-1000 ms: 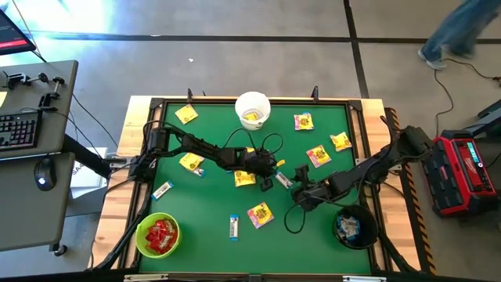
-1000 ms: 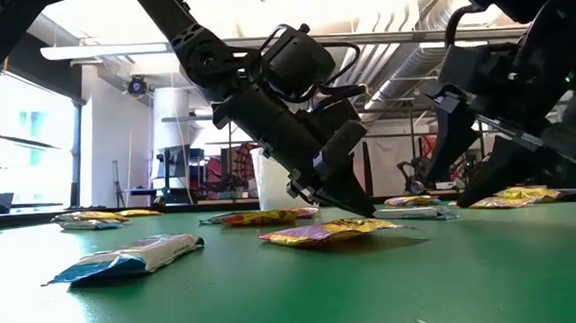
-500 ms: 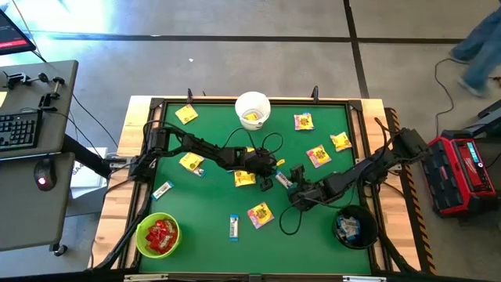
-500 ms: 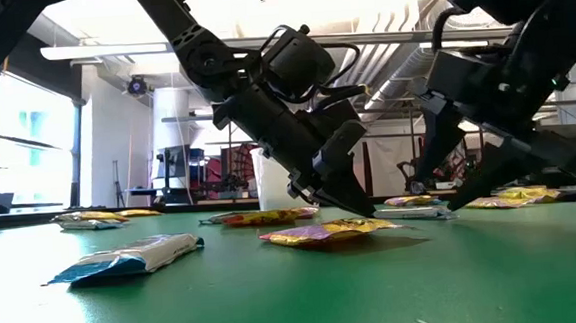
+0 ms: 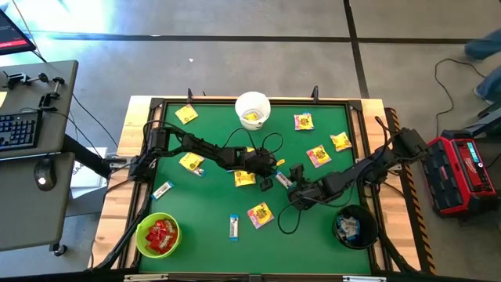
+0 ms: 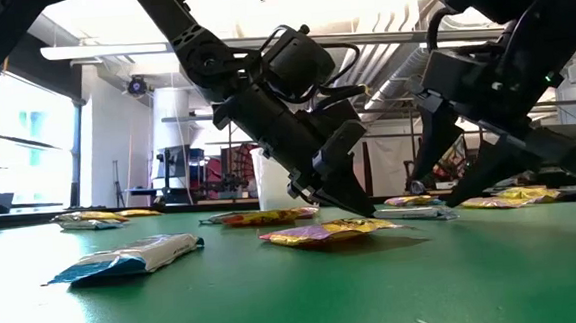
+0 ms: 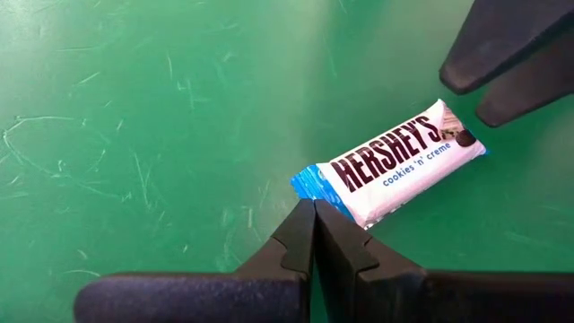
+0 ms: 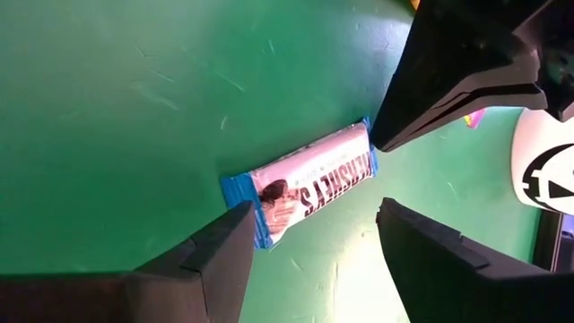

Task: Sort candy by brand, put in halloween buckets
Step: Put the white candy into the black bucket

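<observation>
A white-and-blue candy bar (image 5: 283,180) lies flat on the green table near its middle. My left gripper (image 7: 314,211) is shut, and its tips sit at the bar's blue end. My right gripper (image 8: 314,217) is open, with one finger on each side of the bar's other end (image 8: 260,202); I see no touch there. A white bucket (image 5: 253,110) at the far edge holds a yellow packet. A lime green bucket (image 5: 157,235) at the near left holds red packets. A black bucket (image 5: 354,225) at the near right holds white-and-blue bars. My left gripper's shut fingertips (image 7: 334,229) meet the bar's blue end (image 7: 309,182), at the corner nearest them. They slant down from the table's left side. The bar lies flat on the table. Whether the tips press on the wrapper or only stand against it, I cannot tell.
Yellow packets lie scattered on the table, among them one (image 5: 244,178) right beside the left gripper and another (image 5: 260,213) nearer the front. Two more white-and-blue bars (image 5: 163,189) (image 5: 233,225) lie at the left and near the front. A raised rim (image 5: 235,100) runs around the table.
My right gripper has rolled a little and edged toward the bar and the left gripper, staying open. The left gripper and the bar have kept still.
</observation>
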Available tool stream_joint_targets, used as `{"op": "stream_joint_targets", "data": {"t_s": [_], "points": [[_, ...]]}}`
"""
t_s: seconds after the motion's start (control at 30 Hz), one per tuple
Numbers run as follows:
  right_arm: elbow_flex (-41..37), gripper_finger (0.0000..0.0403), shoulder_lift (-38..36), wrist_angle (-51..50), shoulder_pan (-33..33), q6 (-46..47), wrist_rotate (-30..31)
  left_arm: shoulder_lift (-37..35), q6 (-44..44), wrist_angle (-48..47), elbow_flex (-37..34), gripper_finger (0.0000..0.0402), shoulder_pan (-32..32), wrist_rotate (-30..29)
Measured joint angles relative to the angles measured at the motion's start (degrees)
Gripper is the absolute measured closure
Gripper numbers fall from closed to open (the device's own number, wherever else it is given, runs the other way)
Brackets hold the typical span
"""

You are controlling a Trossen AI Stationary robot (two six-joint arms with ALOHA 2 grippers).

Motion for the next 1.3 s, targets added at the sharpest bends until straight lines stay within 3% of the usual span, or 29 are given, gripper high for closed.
{"op": "stream_joint_targets", "data": {"t_s": [0.8, 1.3], "points": [[0.0, 0.0178, 0.0, 0.0, 0.0, 0.4, -0.9, 0.0, 0.0, 0.0, 0.0, 0.0398, 0.0, 0.0], [-0.1, 0.0178, 0.0, 1.6, -2.9, -4.3, -0.9, 0.0, 0.0, 0.0, 0.0, 0.0398, 0.0, 0.2]]}}
